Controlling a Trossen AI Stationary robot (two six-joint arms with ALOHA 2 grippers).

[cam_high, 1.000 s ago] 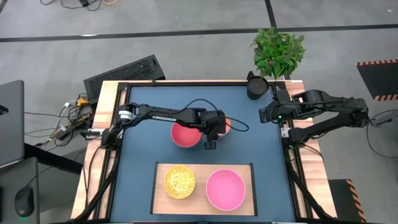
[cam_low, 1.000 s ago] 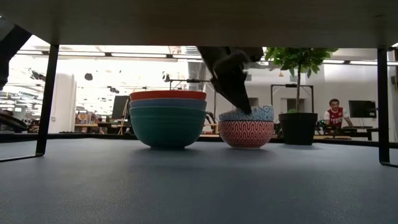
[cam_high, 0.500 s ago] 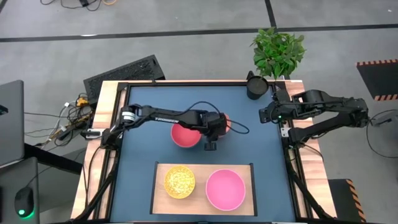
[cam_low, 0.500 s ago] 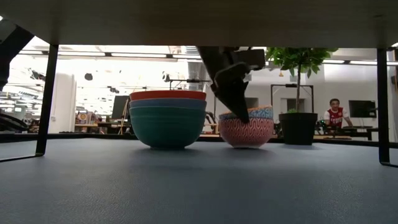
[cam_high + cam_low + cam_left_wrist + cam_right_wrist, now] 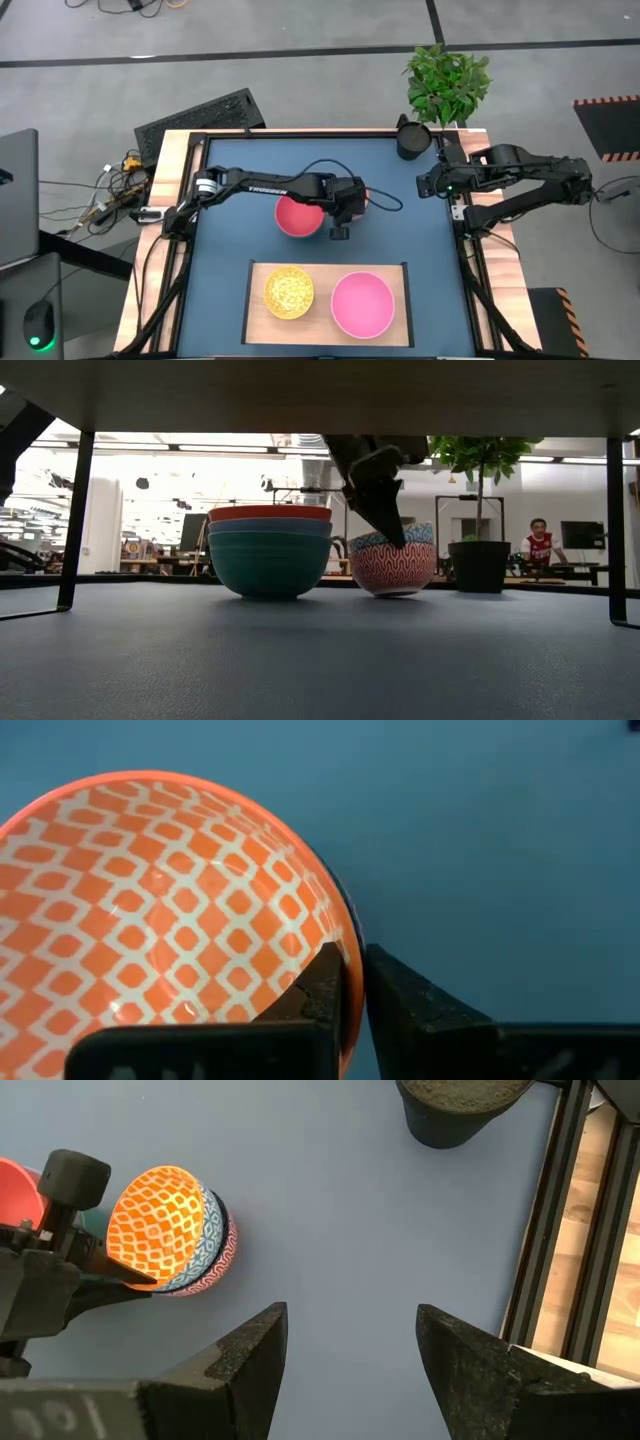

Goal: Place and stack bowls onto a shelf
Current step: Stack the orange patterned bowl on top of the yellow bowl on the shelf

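A small stack of patterned bowls (image 5: 175, 1230) stands mid-table, tipped out of level: an orange-lattice bowl (image 5: 150, 910), light blue outside, nested in a red-patterned one (image 5: 393, 568). My left gripper (image 5: 352, 965) is shut on the top bowl's rim. Left of it stands a stack of wide bowls (image 5: 270, 555), red on top, green at the bottom. The pale wooden shelf (image 5: 328, 268) near the front edge carries a yellow patterned bowl (image 5: 288, 291) and a pink bowl (image 5: 362, 304). My right gripper (image 5: 350, 1320) hangs open at the table's right edge. My left gripper pinches the orange-lattice bowl's rim (image 5: 348, 935), one finger (image 5: 320, 985) inside the bowl and one (image 5: 400, 1000) outside. The fingers slant down from the table's left. A blue edge shows just outside the rim; I cannot tell whether the lower bowl is pinched too. The stack's foot (image 5: 395, 592) stays on the table.
A plant in a dark pot (image 5: 412, 138) stands at the table's far right corner. A black frame (image 5: 455, 250) runs round the dark blue tabletop. A person and desks show in the room behind.
The small patterned stack has tipped out of level under my left gripper's fingers while its foot has stayed on the table. The wide stack and the bowls on the shelf have kept still.
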